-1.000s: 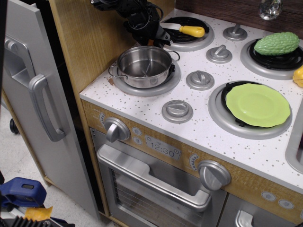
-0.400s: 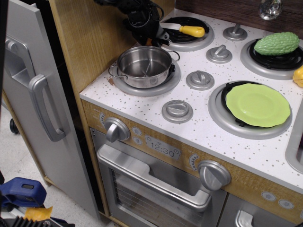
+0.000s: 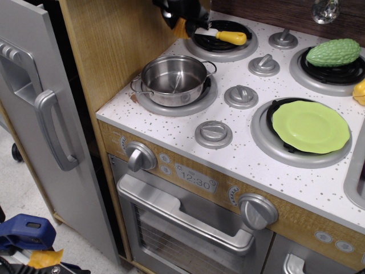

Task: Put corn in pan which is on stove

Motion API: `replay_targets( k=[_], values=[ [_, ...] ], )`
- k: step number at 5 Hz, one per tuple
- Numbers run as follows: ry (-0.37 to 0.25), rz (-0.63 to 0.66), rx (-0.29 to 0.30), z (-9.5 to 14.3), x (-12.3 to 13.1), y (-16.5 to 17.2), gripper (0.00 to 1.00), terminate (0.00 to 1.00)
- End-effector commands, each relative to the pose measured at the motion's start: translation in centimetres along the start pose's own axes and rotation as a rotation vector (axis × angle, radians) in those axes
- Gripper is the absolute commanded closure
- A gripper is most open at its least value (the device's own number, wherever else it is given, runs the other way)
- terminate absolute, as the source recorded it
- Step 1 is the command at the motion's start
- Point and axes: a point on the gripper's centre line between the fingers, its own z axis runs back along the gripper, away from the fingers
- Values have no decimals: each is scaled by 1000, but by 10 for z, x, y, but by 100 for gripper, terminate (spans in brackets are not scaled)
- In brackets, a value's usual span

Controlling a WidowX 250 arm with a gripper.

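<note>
Gripper holding corn above the stove's back corner

The black gripper (image 3: pixel 181 17), partly cut off at the top edge, seems clenched on the yellow-orange corn (image 3: pixel 181 27), held behind and well apart from the empty pan (image 3: pixel 174 80) sitting on the stove's (image 3: pixel 245 142) front-left burner.

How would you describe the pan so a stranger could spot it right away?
Start at the white speckled stove and go to its front left burner. The pan sits there: a small shiny steel pot with two thin loop handles. Unlike the flat green plate on the front right burner, it is deep, metallic and empty.
</note>
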Motion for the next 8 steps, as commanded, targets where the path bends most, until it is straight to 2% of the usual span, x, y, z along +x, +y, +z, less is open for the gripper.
replay_targets(
  k=[1, 2, 4, 5, 6, 8],
  values=[
    [-55, 57, 61, 59, 20, 6, 100, 0],
    [-47, 114, 83, 71, 2, 2, 100, 0],
    [-24, 211, 80, 86, -33, -10, 100, 0],
    [-19, 243, 70, 86, -42, -15, 0, 0],
    [-38, 250, 65, 83, -47, -21, 0, 0],
    [-38, 250, 65, 83, -47, -21, 0, 0]
  ],
)
